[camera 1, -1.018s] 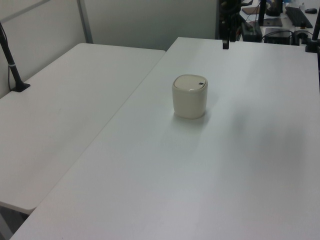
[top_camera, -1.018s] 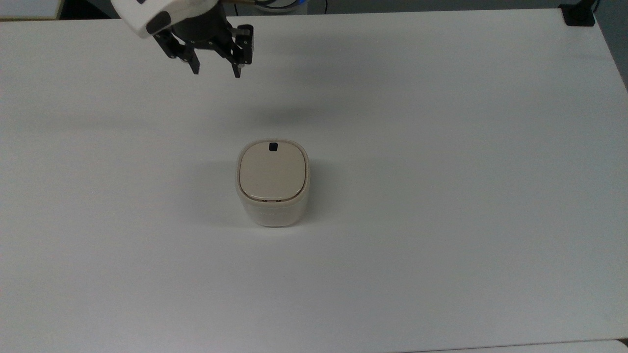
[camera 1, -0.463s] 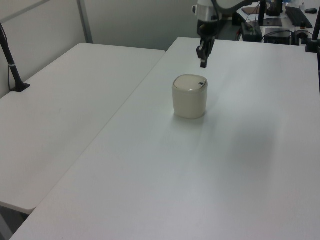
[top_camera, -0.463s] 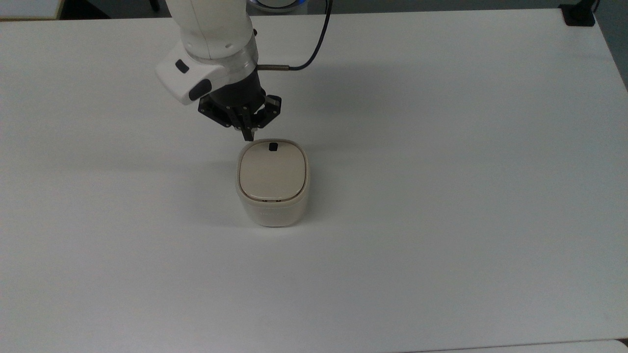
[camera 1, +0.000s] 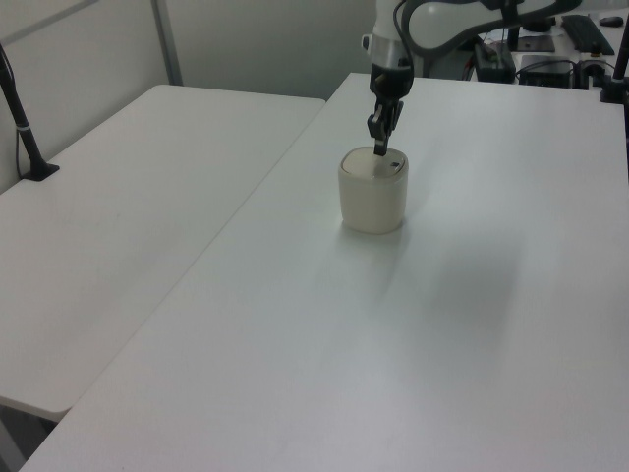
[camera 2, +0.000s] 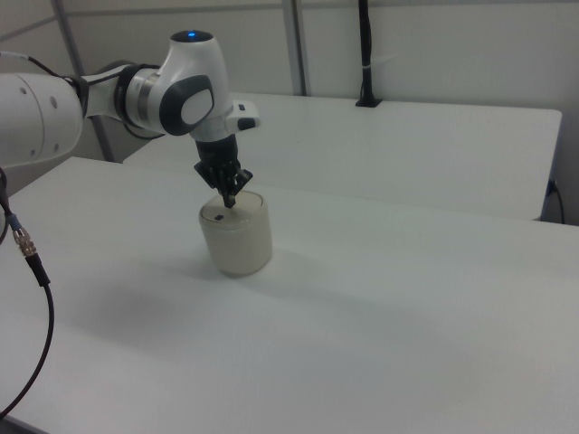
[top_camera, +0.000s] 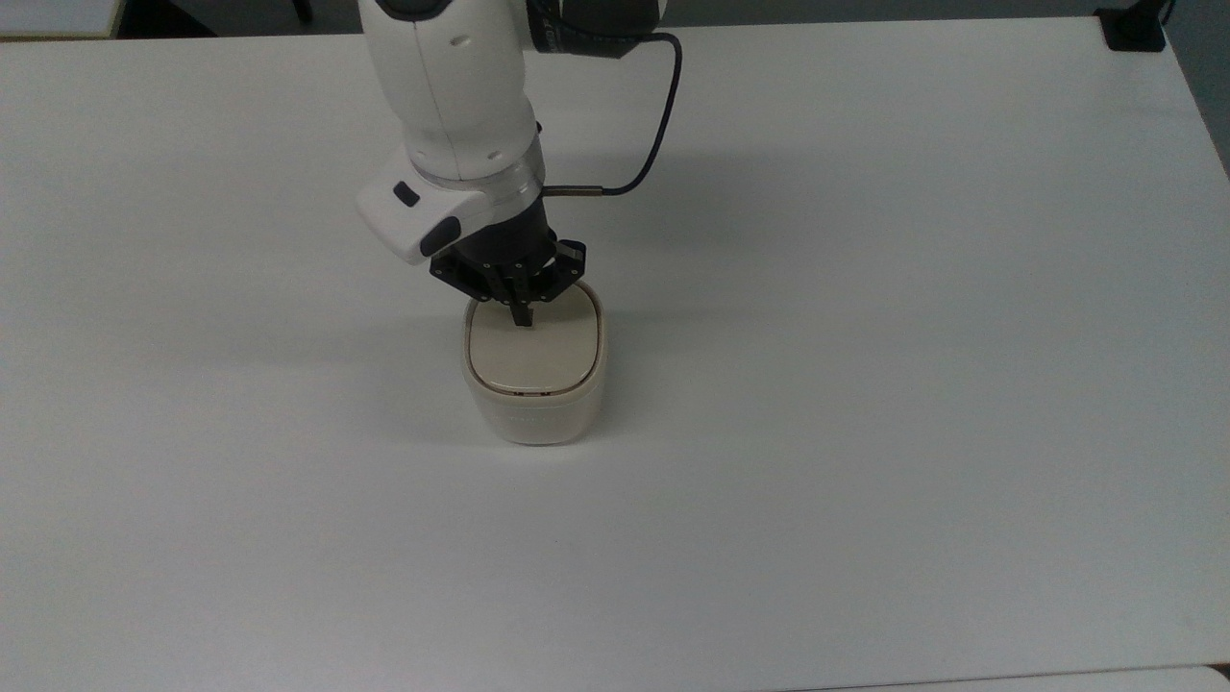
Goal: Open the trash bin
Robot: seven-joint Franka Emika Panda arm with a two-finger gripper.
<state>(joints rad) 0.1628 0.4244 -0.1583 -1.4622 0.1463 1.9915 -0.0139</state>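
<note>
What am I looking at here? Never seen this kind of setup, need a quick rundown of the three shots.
It is one robot arm, white with a black two-finger gripper at its end, working over a white table. The three pictures show the same moment from fixed cameras off the arm: the top view looks down on the table, and the left and right views look across it from opposite sides.

On the table stands a small cream-white trash bin with a flat beige lid. The lid is down. A small black button mark sits near one edge of the lid.

The gripper holds nothing. Its fingers are pressed together into a single tip, pointing down at the lid close to the button mark. Whether the tip touches the lid cannot be told.

A second white table stands alongside.
</note>
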